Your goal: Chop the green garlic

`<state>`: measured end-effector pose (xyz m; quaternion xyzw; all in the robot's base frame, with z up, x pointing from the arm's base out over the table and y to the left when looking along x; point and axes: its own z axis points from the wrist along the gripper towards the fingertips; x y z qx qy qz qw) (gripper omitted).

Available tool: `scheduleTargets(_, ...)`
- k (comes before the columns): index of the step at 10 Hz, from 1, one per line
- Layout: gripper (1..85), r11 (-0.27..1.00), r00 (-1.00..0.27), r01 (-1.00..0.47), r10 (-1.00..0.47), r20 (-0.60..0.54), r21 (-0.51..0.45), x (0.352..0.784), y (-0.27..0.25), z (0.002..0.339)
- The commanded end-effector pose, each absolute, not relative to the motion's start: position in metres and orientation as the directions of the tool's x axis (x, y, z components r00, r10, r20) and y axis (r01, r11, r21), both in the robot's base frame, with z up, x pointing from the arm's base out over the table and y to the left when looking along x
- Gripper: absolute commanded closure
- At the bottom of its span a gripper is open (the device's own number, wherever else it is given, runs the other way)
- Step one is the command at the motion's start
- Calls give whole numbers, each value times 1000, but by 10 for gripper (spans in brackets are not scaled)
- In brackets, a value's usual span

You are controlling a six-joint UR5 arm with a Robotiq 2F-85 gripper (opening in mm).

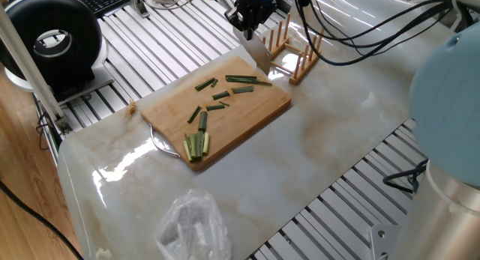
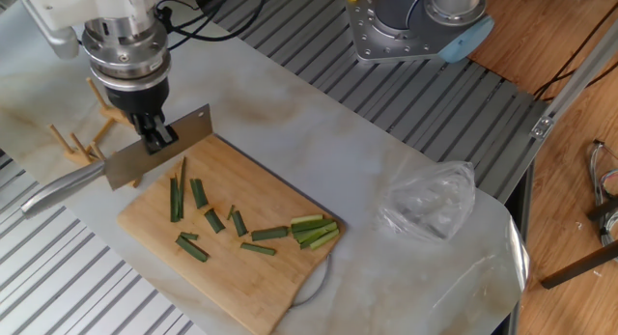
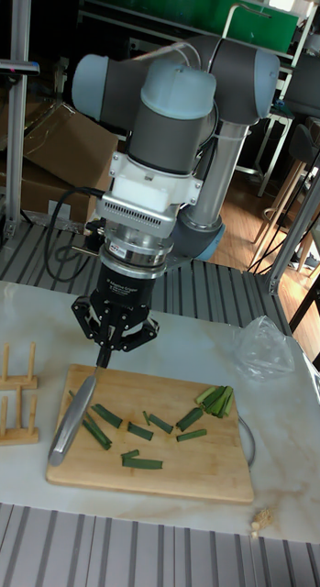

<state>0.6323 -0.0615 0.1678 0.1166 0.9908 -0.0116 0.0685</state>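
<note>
Several short dark-green pieces of green garlic (image 2: pixel 214 219) lie scattered on the bamboo cutting board (image 2: pixel 280 287), with the longest pieces (image 2: pixel 176 196) at its end nearest the knife. The same green garlic (image 1: pixel 240 79) shows on the board (image 1: pixel 262 114) in both fixed views, and green garlic (image 3: pixel 161 423) on the board (image 3: pixel 205 481) in the tall view. My gripper (image 2: pixel 157 139) is shut on a knife (image 2: pixel 174 140) by its blade, handle (image 2: pixel 58 188) sticking out sideways. The knife hangs above the board's end, clear of the garlic. The gripper (image 1: pixel 246 29) (image 3: pixel 106 356) shows in all views.
A neat bundle of paler yellow-green sticks (image 2: pixel 315 230) lies at the board's other end. A wooden peg rack (image 1: pixel 294 49) stands just beyond the board. A crumpled clear plastic bag (image 2: pixel 430 200) sits on the marble table. A metal ring (image 1: pixel 161 144) pokes out under the board.
</note>
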Motion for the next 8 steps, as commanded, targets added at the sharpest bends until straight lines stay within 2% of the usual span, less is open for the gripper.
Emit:
scheduleTargets(1, 843, 968, -963, 249, 246, -109, -18, 625, -58, 176)
scheduleTargets(3, 843, 974, -971, 226, 225, -86, -3, 620, -51, 177)
scheduleTargets(6, 843, 977, -972, 210, 207, -108, -24, 624, -52, 182)
scheduleTargets(8, 843, 992, -996, 77, 72, -50, -104, 607, -71, 182)
